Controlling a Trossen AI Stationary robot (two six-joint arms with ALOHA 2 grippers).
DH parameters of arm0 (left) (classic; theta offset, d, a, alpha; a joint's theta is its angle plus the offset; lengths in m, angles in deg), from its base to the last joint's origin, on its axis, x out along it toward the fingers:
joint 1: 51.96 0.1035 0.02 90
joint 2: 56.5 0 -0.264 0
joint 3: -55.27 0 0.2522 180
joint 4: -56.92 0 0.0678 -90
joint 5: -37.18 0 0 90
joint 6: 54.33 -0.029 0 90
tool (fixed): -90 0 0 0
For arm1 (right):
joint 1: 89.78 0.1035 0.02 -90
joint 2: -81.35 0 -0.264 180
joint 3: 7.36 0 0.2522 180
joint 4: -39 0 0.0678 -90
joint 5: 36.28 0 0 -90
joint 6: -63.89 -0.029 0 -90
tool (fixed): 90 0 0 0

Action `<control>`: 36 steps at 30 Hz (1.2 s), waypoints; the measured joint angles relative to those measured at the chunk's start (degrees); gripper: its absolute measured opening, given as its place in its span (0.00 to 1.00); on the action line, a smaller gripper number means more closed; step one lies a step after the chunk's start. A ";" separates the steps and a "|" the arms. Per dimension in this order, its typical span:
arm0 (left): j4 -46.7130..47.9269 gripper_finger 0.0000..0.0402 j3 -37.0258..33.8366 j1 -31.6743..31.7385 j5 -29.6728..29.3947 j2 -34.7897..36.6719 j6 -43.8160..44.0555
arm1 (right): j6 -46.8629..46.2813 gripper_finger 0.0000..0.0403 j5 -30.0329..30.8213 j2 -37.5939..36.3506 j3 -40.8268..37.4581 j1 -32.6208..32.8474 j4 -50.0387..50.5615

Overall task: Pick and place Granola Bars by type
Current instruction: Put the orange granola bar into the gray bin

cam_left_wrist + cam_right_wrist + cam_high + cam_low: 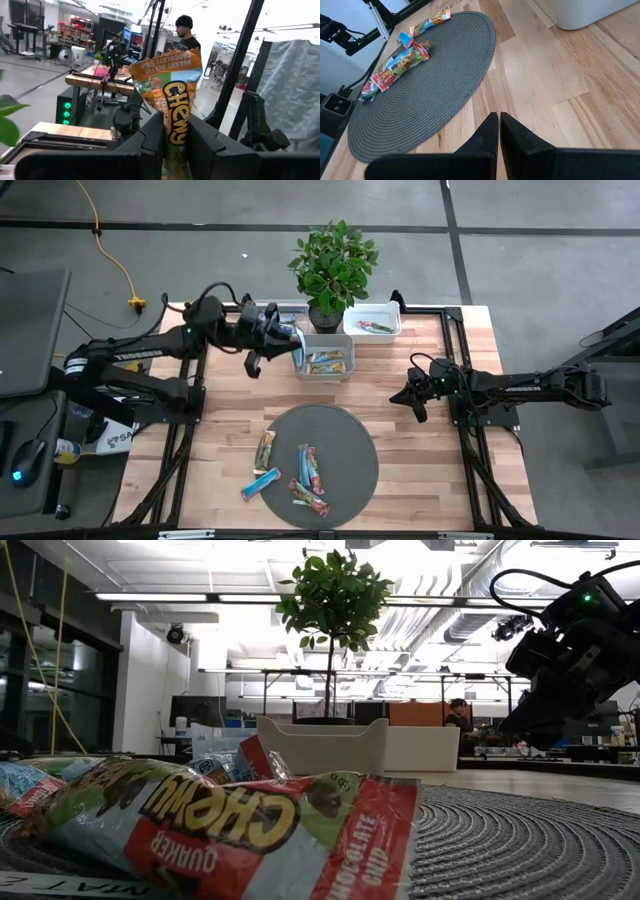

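Several granola bars (300, 472) lie on a round grey mat (345, 435) at the table's near middle; one fills the front of the low view (250, 830). My left gripper (289, 334) hovers at the left rim of a clear bin (325, 357) that holds orange-wrapped bars, and it is shut on an orange and green bar (170, 85). A second bin (372, 320) behind it holds red bars. My right gripper (499, 131) waits shut over bare wood right of the mat, holding nothing. My left gripper pinches the orange and green bar between its two fingers (152, 142), on the bar's flat faces at about mid-length (175, 127). The fingers point roughly level toward the table's right and lie across the bar. The bar's printed end sticks out past the fingertips, lifted clear of the table.
A potted plant (333, 265) stands at the far edge just behind the two bins. A black frame (455, 360) runs along the table's sides. Bare wood lies between the mat and the bins. A person (186, 32) stands in the room beyond.
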 joint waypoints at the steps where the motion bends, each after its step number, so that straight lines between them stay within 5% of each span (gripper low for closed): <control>1: 0.13 0.15 0.01 1.25 1.31 0.00 0.15 | 0.00 0.00 0.00 0.00 -0.01 0.01 0.00; 11: 21.75 0.15 9.11 8.86 9.82 -6.09 -10.48 | 0.00 0.00 0.00 0.00 0.00 0.01 0.00; 18: 36.99 0.15 15.93 8.08 7.29 -13.73 -24.03 | 0.00 0.00 0.00 -0.01 0.00 0.01 0.00; 28: 45.73 0.15 18.54 0.94 -14.93 -22.40 -43.24 | 0.00 0.00 0.00 -0.02 0.00 0.00 0.00; 36: 43.88 0.15 18.53 -4.92 -33.91 -29.55 -47.26 | 0.00 0.00 0.00 0.00 0.00 0.01 0.00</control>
